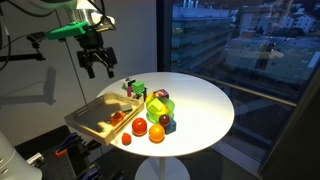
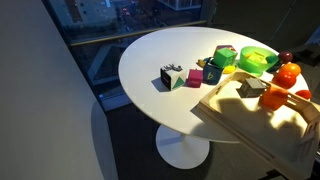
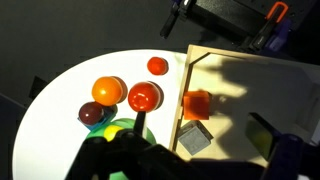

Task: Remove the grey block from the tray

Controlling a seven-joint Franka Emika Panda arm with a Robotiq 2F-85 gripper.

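Gripper [image 1: 98, 70] hangs wide open, nothing in it, up above the tray [image 1: 88, 114] that pokes out over the desk [image 1: 205, 105] edge. Grey block [image 3: 195, 138] sits inside the tray, just beside an orange block [image 3: 197, 104].

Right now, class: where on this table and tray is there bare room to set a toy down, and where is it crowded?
Widest bare patch: the white table between its rim and the small multicoloured block. The tray is bare beyond the grey block and orange block. Crowded: the table strip beside the tray, with orange balls and green and yellow toys.
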